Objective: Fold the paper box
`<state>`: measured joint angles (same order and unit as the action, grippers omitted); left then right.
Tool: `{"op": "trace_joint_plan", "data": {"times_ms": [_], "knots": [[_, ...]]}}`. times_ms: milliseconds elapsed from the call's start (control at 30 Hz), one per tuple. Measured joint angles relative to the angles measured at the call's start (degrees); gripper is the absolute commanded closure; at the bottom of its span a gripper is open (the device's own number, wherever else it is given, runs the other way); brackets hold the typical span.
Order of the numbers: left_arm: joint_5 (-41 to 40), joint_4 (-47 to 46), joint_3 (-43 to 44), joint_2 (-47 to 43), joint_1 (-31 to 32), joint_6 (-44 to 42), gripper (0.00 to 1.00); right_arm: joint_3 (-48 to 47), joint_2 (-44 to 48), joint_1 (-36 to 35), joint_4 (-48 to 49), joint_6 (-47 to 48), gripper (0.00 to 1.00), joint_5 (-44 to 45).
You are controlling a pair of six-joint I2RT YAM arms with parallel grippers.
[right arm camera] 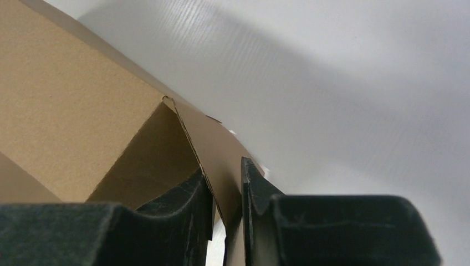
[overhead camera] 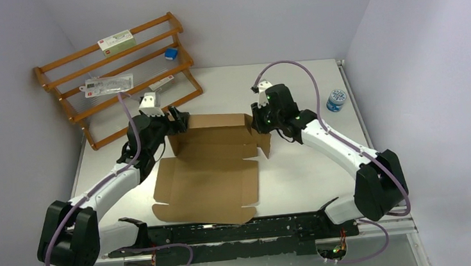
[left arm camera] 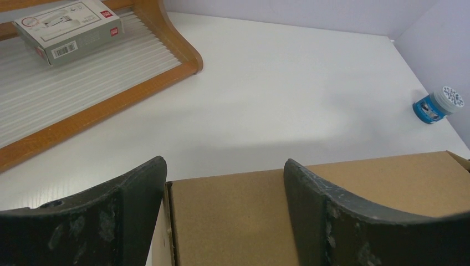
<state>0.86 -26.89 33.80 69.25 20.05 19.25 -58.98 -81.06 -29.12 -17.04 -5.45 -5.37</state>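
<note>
The right gripper (right arm camera: 227, 173) was closing around a thin side flap of the paper box (overhead camera: 206, 174), one dark finger on each side of the brown card. The left gripper (left arm camera: 224, 164) had its two fingers far apart, and it hung right over the far left corner of the box with nothing held. The box lay in the middle of the white table (overhead camera: 300, 166), between the two grippers. Its far wall stood up and its near part lay flat, with flaps toward the arm bases. The right arm (overhead camera: 343, 146) reached up and to the left from the near right corner. The left arm (overhead camera: 106, 186) reached up and to the right from the near left corner. A wooden rack (overhead camera: 111, 60) stood at the far left with a small grey box (left arm camera: 69, 27) on it. A blue jar (overhead camera: 336, 100) sat far off on the right.
</note>
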Motion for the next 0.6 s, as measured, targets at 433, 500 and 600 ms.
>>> {"op": "trace_joint_plan", "data": {"times_ms": [433, 500, 600], "knots": [[-8.3, 5.9, -1.5, -11.0, 0.9, 2.7, 0.13, 2.1, 1.5, -0.9, 2.7, 1.0, 0.81, -0.3], [-12.5, 8.0, -1.8, -15.4, 1.0, 3.5, 0.11, 3.2, 1.7, -1.0, 3.5, 2.1, 0.81, 0.0], [-16.7, 8.1, -3.3, -22.3, 1.6, 4.4, 0.13, 4.0, 1.9, -0.9, 4.4, 3.1, 0.81, 0.4]]}}
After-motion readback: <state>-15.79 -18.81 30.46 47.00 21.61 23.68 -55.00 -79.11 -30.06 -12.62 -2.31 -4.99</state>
